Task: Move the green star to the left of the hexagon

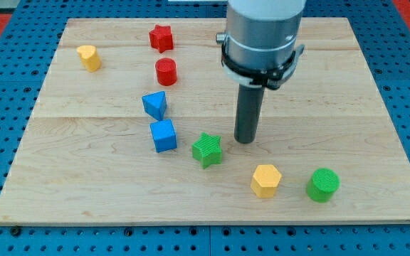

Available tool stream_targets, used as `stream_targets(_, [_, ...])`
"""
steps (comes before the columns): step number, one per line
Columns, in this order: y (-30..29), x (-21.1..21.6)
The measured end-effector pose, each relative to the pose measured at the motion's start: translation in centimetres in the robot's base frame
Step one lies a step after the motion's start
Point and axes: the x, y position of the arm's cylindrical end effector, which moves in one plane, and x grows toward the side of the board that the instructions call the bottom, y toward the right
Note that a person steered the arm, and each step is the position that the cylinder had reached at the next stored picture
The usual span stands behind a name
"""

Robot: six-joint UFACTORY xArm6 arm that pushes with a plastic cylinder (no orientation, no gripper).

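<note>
The green star (207, 149) lies on the wooden board (84, 171), below the middle. The yellow hexagon (266, 180) lies to its lower right, near the view's bottom. My tip (245, 141) stands just to the right of the green star and slightly above it, a small gap apart. The tip is above and to the left of the yellow hexagon.
A green cylinder (323, 185) sits right of the hexagon. A blue cube (164, 135) and a blue triangular block (155, 104) lie left of the star. A red cylinder (166, 72), a red star (161, 38) and a yellow block (88, 57) lie toward the top left.
</note>
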Motion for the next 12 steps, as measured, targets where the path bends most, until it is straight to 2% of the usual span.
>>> stream_targets(1, [-5.2,-0.1])
stream_targets(2, [-6.9,3.6])
stream_targets(3, [-5.0,1.4])
stream_targets(4, [-1.2,1.4])
stream_targets(6, [-5.5,4.3])
stream_targets(9, [-6.2,5.7])
stream_targets(10, [-9.9,4.3])
stream_targets(12, [-25.7,3.0])
